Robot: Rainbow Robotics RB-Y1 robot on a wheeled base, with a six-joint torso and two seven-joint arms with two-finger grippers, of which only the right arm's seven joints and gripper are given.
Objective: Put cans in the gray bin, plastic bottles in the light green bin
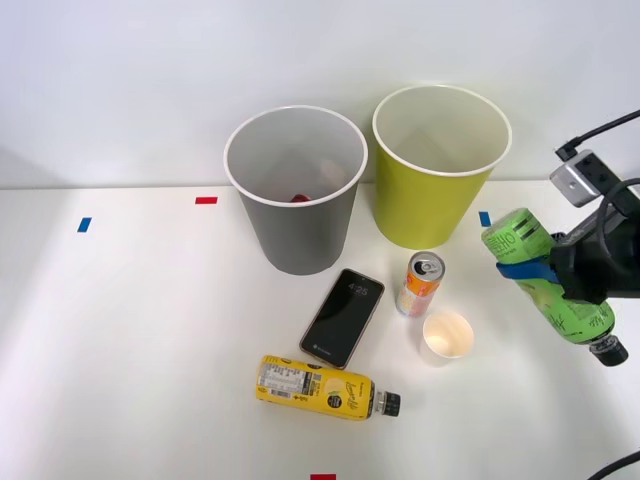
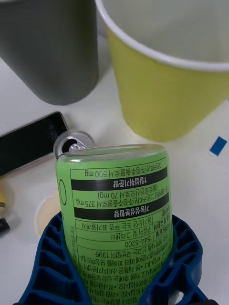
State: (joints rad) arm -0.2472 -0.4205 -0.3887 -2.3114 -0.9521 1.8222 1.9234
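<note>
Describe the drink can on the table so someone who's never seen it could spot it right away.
Find the light green bin at the back right of the table. Just in front of it stands the can, upright between a black phone and a white paper cup. It's slim, orange and white, with a silver pull-tab top.

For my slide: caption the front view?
Right gripper holds green-labelled bottle beside the light green bin.

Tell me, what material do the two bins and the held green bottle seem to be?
Gray bin and light green bin: probably matte plastic, with smooth tapered walls and white rims. Green bottle in the right claw: likely plastic, wrapped in a glossy printed label.
</note>
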